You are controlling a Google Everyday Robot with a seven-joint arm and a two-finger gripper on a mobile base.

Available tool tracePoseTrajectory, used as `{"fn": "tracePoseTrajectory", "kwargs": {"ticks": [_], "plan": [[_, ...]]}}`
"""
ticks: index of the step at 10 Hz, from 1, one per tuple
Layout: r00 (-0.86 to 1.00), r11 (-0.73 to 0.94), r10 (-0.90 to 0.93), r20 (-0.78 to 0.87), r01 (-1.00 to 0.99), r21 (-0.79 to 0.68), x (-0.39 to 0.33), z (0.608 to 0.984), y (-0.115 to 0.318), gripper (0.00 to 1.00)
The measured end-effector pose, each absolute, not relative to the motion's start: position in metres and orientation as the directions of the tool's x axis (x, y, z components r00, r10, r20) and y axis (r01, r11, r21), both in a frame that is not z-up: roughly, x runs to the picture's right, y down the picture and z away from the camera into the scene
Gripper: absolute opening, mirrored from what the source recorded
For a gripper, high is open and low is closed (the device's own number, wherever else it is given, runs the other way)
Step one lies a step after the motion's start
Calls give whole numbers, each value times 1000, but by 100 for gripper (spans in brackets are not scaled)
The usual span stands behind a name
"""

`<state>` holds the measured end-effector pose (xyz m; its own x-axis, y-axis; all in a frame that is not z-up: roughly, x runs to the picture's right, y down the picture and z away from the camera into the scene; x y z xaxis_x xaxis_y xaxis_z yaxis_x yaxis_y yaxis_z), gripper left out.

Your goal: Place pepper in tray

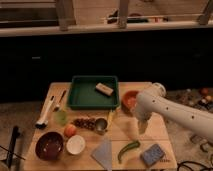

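You are looking down at a pale wooden table (120,135) from the one camera view, with a dark wall behind it. The robot's white arm (170,111) reaches in from the right, and its gripper (141,126) hangs down from it above the right half of the table. You cannot tell whether the claw is apart or together. The pepper (128,150), long, green and curved, lies on the table near the front edge, below the gripper and apart from it. The tray (85,96), dark green with raised sides, sits at the back middle of the table, well apart from the pepper, and holds a small tan block (103,88). An orange bowl (128,100) stands just right of the tray, partly hidden by the arm. A blue sponge (152,154) lies just right of the pepper and a grey cloth (103,153) just left of it. At the front left stand a dark brown bowl (49,146), a white bowl (76,144) and a reddish-orange fruit (70,130).
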<state>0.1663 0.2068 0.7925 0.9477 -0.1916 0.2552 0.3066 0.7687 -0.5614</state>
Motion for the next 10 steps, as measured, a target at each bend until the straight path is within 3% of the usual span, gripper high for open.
{"fn": "tracePoseTrajectory", "kwargs": {"ticks": [4, 10], "plan": [[885, 703, -274, 376, 451, -550, 126, 782, 247, 80], [854, 683, -314, 415, 507, -525, 123, 769, 262, 80]]}}
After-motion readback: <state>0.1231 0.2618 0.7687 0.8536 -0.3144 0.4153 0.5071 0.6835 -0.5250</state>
